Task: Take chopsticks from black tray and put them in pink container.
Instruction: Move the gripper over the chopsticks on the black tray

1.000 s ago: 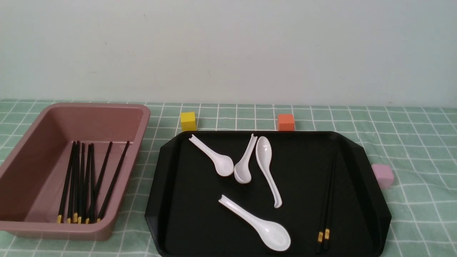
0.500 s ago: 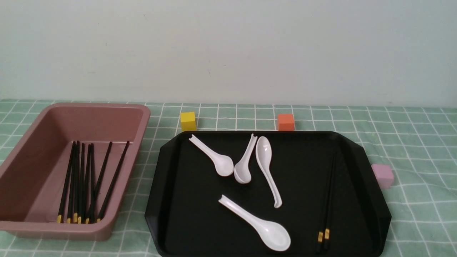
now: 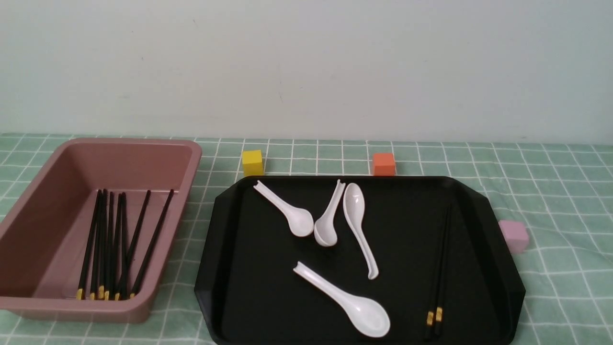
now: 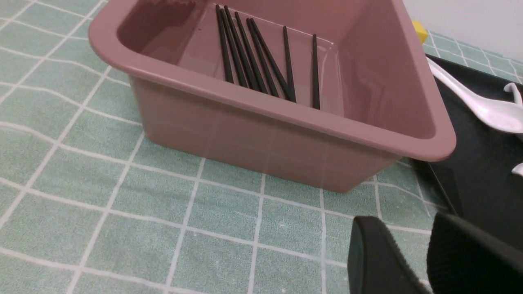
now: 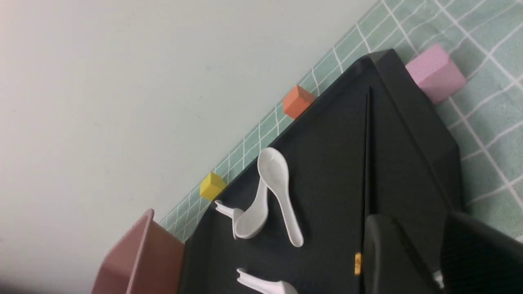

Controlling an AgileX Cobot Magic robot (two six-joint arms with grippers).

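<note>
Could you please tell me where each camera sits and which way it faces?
Front view: between the arms, facing the wall over the glossy black plastic tray; no robot parts.
Left wrist view: facing the deep pink plastic bin; left gripper shows.
Right wrist view: above the tray's thin black chopsticks; right gripper shows.
All share the tray.

The right gripper point(image 5: 421, 223) partly hides the chopsticks' point(image 5: 367, 143) thick ends; the black tray's point(image 3: 213, 287) near rim is cropped.
</note>
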